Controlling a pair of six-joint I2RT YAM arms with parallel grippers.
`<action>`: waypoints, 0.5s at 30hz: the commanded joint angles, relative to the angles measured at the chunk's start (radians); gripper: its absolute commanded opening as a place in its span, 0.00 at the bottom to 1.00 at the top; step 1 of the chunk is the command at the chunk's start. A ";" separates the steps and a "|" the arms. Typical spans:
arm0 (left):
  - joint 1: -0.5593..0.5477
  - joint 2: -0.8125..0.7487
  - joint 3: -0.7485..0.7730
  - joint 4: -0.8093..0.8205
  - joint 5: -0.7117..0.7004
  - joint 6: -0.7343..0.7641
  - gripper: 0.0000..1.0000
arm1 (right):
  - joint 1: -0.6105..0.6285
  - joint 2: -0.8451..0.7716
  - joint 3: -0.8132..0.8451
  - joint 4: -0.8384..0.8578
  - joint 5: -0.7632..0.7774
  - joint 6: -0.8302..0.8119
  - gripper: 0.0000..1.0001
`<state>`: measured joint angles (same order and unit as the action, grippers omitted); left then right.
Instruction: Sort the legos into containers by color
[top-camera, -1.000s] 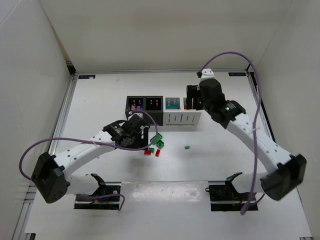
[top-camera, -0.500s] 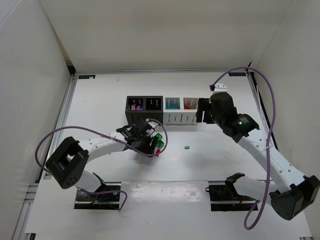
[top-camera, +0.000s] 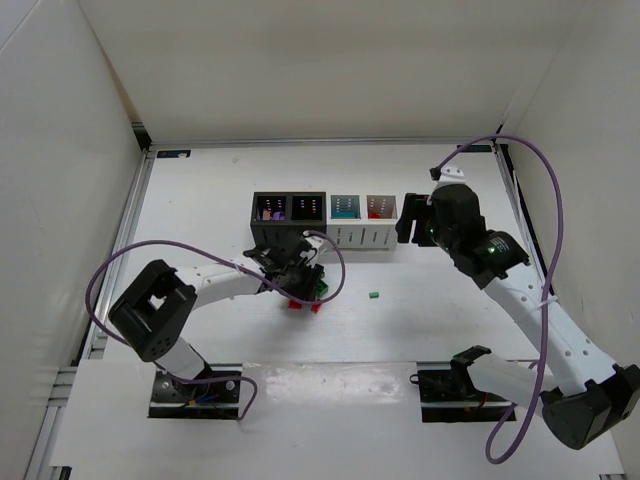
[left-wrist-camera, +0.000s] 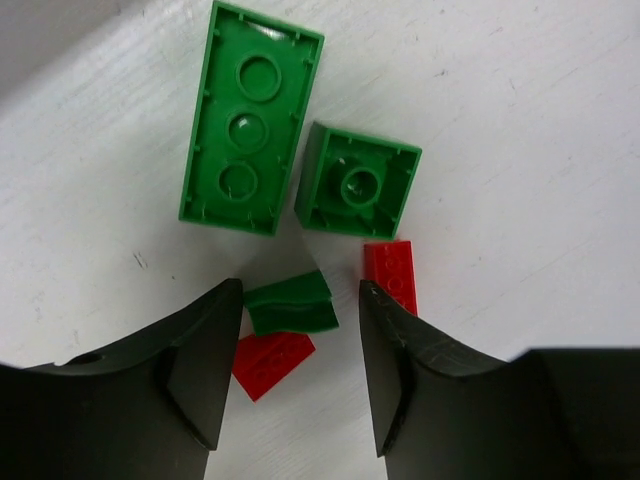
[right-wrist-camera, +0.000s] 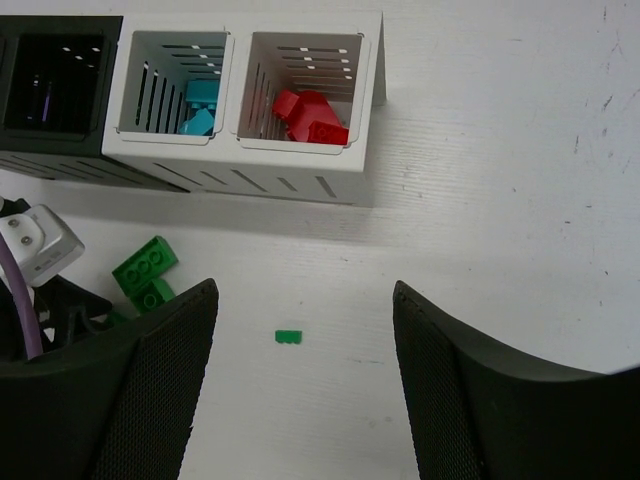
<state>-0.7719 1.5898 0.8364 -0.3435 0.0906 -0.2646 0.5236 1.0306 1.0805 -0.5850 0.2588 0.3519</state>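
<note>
A little pile of legos lies in front of the containers (top-camera: 362, 240): a long green brick (left-wrist-camera: 252, 117), a square green one (left-wrist-camera: 358, 180), a small green piece (left-wrist-camera: 291, 305) and two red bricks (left-wrist-camera: 270, 362) (left-wrist-camera: 392, 275). My left gripper (left-wrist-camera: 300, 288) stands low over the pile, open, its jaws on either side of the small green piece, with a gap left on the right side. My right gripper (right-wrist-camera: 305, 285) hangs open and empty, right of the bins, above a lone tiny green lego (right-wrist-camera: 288, 337).
The row has two black bins (top-camera: 289, 208) on the left and two white bins (right-wrist-camera: 250, 180) on the right. Teal legos (right-wrist-camera: 200, 105) lie in one white bin, red legos (right-wrist-camera: 312, 118) in the other. The left arm's purple cable (top-camera: 335, 270) loops beside the pile.
My left gripper has dropped onto the lego pile and its jaws have narrowed round the small green piece. My right gripper has drawn off to the right from above the bins.
</note>
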 joint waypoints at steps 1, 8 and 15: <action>-0.013 -0.046 -0.074 -0.035 -0.009 -0.057 0.62 | 0.004 -0.021 -0.013 0.007 -0.009 0.001 0.73; -0.013 -0.062 -0.095 -0.054 -0.071 -0.108 0.63 | 0.021 -0.024 -0.024 0.007 -0.001 0.009 0.73; -0.035 -0.114 -0.161 -0.052 -0.077 -0.166 0.63 | 0.023 -0.026 -0.025 0.007 0.002 0.013 0.73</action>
<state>-0.7929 1.5036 0.7444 -0.3172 0.0353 -0.3889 0.5430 1.0245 1.0561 -0.5892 0.2584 0.3595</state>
